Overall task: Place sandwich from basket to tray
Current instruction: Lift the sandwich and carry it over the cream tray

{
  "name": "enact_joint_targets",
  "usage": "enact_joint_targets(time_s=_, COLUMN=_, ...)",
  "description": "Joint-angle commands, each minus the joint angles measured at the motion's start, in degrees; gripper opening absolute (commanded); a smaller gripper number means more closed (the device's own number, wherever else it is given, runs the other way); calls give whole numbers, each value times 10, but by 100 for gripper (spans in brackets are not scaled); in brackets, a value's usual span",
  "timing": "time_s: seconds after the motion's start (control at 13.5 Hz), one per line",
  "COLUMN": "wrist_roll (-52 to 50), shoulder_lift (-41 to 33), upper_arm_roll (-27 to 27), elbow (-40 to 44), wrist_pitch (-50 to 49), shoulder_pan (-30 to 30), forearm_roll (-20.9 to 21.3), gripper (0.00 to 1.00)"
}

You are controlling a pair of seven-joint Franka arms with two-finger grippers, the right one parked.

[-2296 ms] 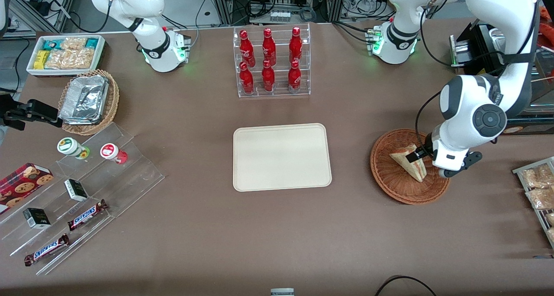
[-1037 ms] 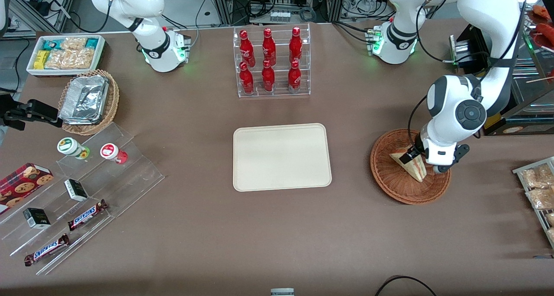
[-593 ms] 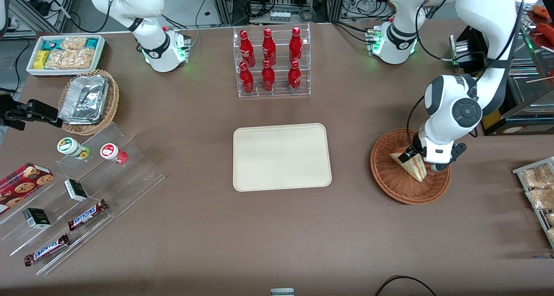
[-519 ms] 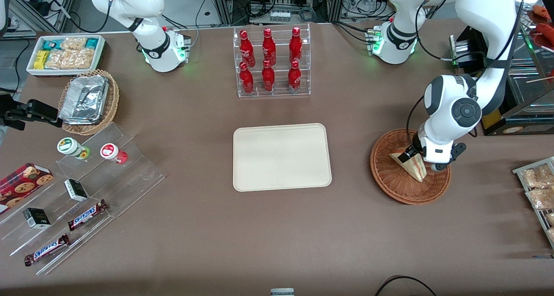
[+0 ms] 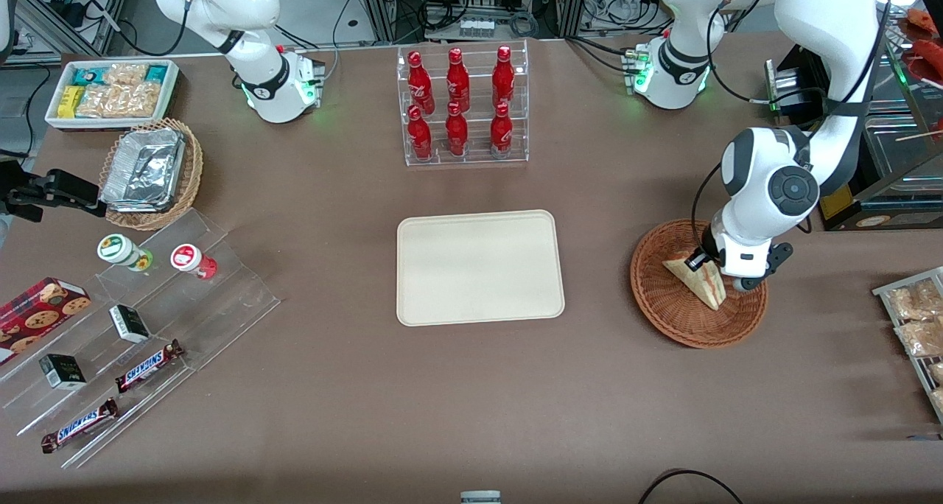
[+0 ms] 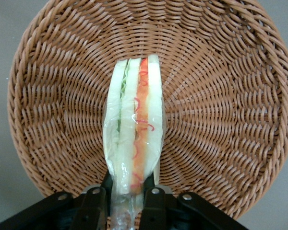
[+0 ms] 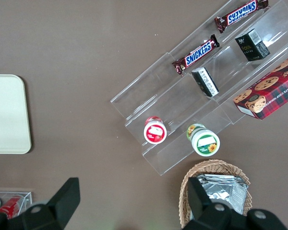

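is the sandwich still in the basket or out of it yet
In. The sandwich stands on edge inside the basket, weave showing all around it. The pincer is shut on its end, at the basket.

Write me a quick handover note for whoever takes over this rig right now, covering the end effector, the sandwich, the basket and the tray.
End effector: down in the basket, shut on the sandwich's end, a finger on each side.
Sandwich: standing on edge in the basket, toward the working arm's end of the table; not visibly lifted.
Tray: mid-table, nothing on it.
Done: grasp.
Left: lift, carry to the tray, set down, release.
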Motion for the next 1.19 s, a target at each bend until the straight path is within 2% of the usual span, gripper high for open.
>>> enact_joint_targets(time_s=0.0, wrist_roll=3, shoulder_lift=-39, upper_arm_roll=1, elbow=20, wrist_pitch=-71, shoulder_pan=-4, forearm_roll=-3, gripper=0)
enact_joint_targets(time_s=0.15, wrist_roll=4, shoulder_lift=-34, upper_arm_roll=-11, elbow=80, wrist_pitch=-152, shoulder_pan=-10, forearm_roll=0, gripper=0)
enact_joint_targets(time_s=0.44, wrist_roll=39, shoulder_lift=-25, upper_arm_roll=-50, elbow=145, wrist_pitch=-226, shoulder_pan=-24, forearm_roll=0, gripper=0)
enact_joint_targets(time_s=0.81, wrist_roll=100, shoulder_lift=-8, upper_arm_roll=-126, elbow=179, wrist_pitch=-230, shoulder_pan=-46, forearm_roll=-4, gripper=0)
enact_joint_targets(time_s=1.11, wrist_roll=120, shoulder_lift=54, upper_arm_roll=-188, elbow=225, wrist_pitch=-232, shoulder_pan=-57, forearm_roll=-2, gripper=0)
